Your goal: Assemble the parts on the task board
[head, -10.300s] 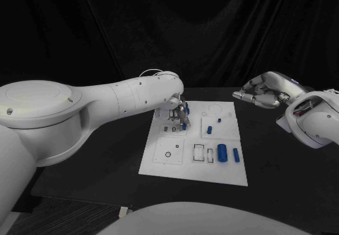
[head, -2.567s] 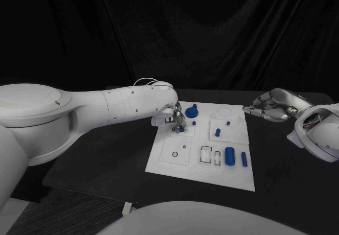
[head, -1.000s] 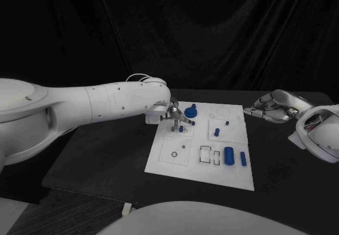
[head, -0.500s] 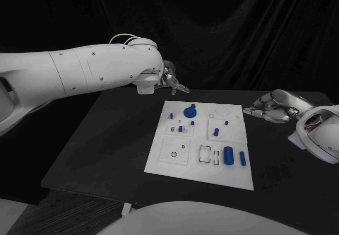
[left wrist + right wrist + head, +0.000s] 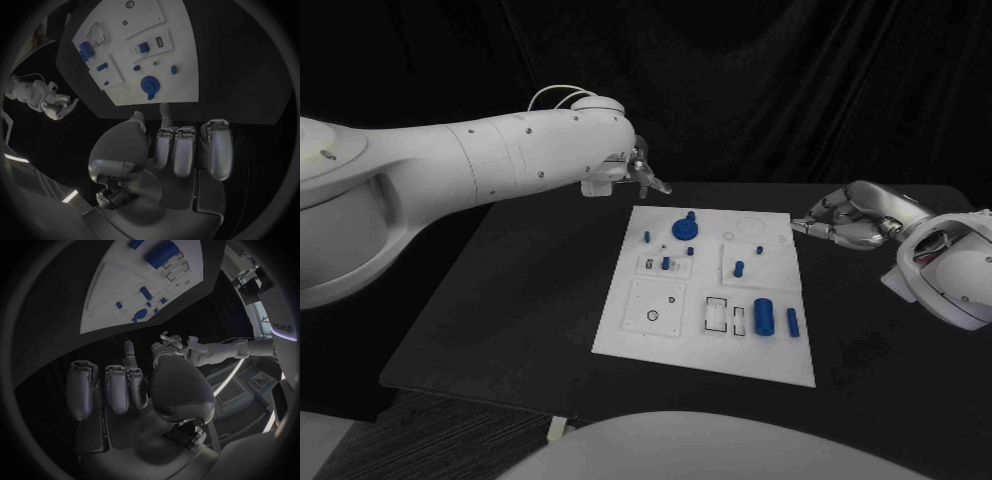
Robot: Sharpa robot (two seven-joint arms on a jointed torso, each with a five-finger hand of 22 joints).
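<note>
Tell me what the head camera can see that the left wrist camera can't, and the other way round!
Head view alone: the near end of the task board with its bare front corners, and the long white left arm reaching in.

Left wrist view alone: the underside of the left hand, its palm empty and its fingers lying side by side.

Both: the task board, the round blue part near its far end, the big blue cylinder, and the right hand off the board's side.
</note>
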